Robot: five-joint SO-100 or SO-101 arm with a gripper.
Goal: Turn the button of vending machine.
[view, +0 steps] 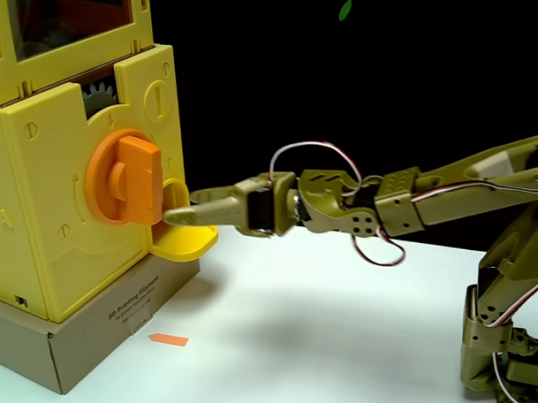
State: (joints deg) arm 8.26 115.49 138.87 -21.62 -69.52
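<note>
Cardboard box (87, 341) nearest; pincer (182, 209) wide open, empty, beside button (128, 179).

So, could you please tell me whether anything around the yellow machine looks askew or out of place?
Nothing looks damaged or spilled. The vending machine stands squarely on its cardboard box, the orange button sits flat in its face, and the gripper points at the button's right edge. A small orange arrow sticker lies on the table.

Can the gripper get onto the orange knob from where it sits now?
Probably yes. The gripper sits just right of the button, fingertips near its bar handle, nothing between them; the yellow tray lies below.
</note>
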